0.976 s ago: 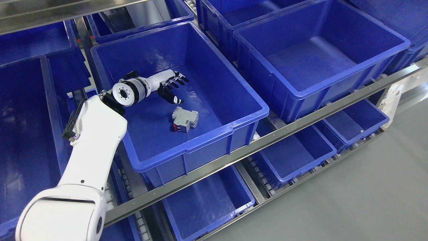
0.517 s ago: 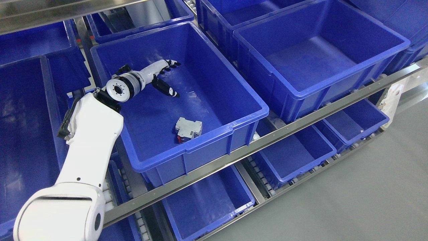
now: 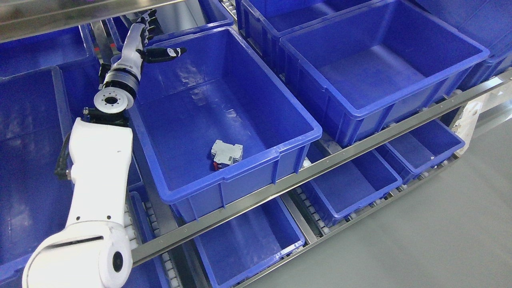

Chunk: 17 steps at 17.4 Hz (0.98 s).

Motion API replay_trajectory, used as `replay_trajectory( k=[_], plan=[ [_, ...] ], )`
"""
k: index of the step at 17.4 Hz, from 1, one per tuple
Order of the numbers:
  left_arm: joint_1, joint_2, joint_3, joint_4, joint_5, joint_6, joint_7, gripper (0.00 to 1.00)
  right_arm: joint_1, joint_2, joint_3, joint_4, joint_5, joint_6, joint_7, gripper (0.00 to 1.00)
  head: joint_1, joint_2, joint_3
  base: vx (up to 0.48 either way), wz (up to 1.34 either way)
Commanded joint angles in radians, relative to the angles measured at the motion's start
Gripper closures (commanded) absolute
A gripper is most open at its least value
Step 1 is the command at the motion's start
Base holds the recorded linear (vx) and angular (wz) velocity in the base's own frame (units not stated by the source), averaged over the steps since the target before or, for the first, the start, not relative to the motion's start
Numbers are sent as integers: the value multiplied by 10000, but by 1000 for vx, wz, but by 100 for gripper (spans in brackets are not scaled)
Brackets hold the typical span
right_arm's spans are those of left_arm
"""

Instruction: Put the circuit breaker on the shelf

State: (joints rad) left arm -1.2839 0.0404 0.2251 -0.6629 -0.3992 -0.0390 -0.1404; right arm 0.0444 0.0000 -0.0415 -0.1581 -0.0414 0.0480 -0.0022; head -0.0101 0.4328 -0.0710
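I've lifted my left robot hand (image 3: 146, 38) out of the blue bin (image 3: 280, 150) to the frame's upper left, fingers spread, empty. The circuit breaker (image 3: 226, 154) lies on the bin's floor near its front wall.

The bins (image 3: 298, 132) were moulded in blue plastic with a smooth, slightly glossy finish; pale glare was caught on the floor of the middle bin. The rail (image 3: 360, 150) at 4 o'clock from that bin was made of brushed, shiny metal. The breaker (image 3: 227, 154) was cased in matt grey plastic. The arm (image 3: 98, 168) at 8 o'clock was shelled in smooth, glossy white plastic, with a metallic wrist ring. The floor (image 3: 432, 232) at 5 o'clock was seen as smooth, matt grey.
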Motion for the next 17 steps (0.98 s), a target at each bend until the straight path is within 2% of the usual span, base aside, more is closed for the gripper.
replay_trajectory(
  k=[1,5,12,15,17],
  plan=[
    [949,-230,1661,-3198,1643,-146,84,0,1,-175,1,1,0,-5,-9,0,0,0,0,-17,-58],
    [2266,-230,743,-4887,1722,-208,69,0,1,-175,1,1,0,-5,-9,0,0,0,0,-71,-147],
    [4093,-230,97,-7617,1722,-193,8,0,1,-175,1,-14,0,-5,-9,0,0,0,0,-140,-4],
    [4799,-230,-775,-8387,1768,52,145,0,1,-175,1,1,0,-5,-9,0,0,0,0,-172,211],
    [4878,-230,-1313,-8664,1798,739,649,0,16,-175,1,1,0,-5,-9,0,0,0,0,-177,228]
  ],
)
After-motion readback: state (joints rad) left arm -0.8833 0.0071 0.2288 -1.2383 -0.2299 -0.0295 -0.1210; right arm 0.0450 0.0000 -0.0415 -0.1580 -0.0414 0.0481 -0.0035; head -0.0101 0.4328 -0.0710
